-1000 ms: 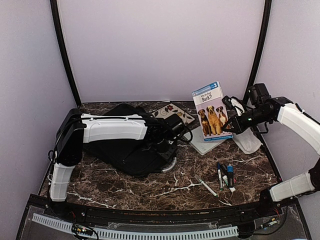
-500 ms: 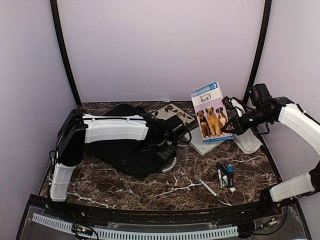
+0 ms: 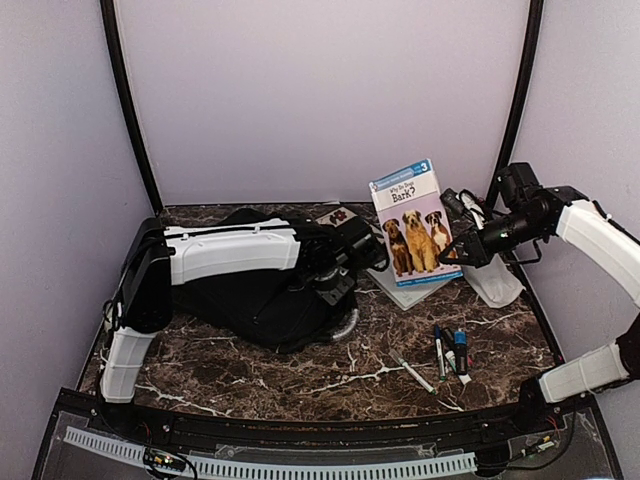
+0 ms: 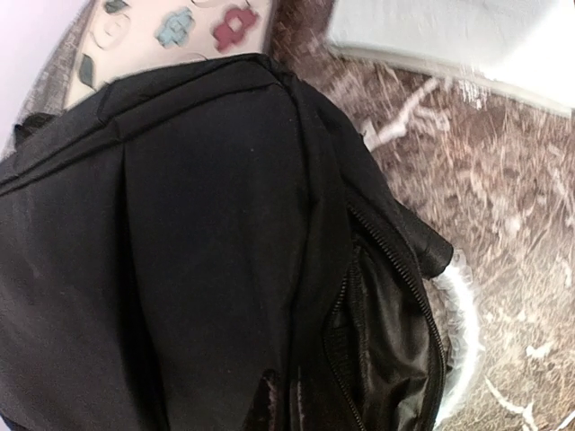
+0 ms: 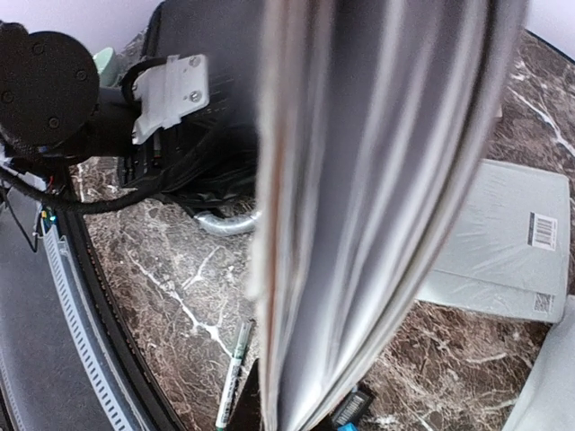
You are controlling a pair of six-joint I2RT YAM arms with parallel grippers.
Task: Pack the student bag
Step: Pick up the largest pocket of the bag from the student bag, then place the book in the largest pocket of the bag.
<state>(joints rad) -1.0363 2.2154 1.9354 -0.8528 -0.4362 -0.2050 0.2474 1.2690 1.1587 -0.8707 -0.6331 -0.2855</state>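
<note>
Matt black cloth student bag [image 3: 252, 315], glossy-covered paper book [image 3: 415, 225], smooth polished marble-look table [image 3: 300, 378].

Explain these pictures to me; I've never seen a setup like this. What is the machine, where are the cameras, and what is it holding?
A left arm and a right arm are bolted at the near edge of a marble table. The wide picture comes from a fixed camera above and behind them; the other two come from a camera on each wrist. The left fingers are closed against the black bag; whether they pinch fabric is unclear. The right fingers grip a dog book upright; that wrist's view shows its pages edge-on. On the table also lie pens, a grey booklet and a patterned card.
</note>
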